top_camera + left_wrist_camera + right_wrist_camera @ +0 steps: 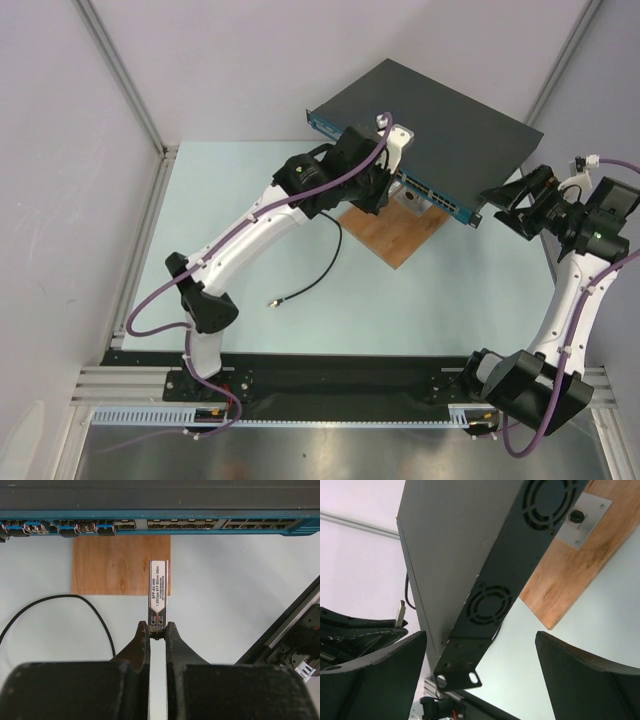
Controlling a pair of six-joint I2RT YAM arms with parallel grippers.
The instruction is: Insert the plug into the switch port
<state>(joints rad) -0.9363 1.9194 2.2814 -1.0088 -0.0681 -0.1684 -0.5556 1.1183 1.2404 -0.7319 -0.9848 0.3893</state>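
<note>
The switch [440,115] lies at the back of the table, matt black on top, with its blue port-lined front face [165,525] across the top of the left wrist view. My left gripper [158,630] is shut on the rear end of the plug [158,590], a slim silver labelled module. The plug points at the port row and stops a short way from it. In the top view the left gripper [392,188] sits just in front of the blue face. My right gripper [508,203] is open and empty at the switch's right end, its fingers [380,670] either side of the fan-vented side [490,605].
A brown wooden board [392,228] with a small metal plate [582,520] lies under and in front of the switch. A loose black cable [310,280] curls on the pale table left of the board. Several ports at the left end of the face hold blue-tabbed plugs [65,528].
</note>
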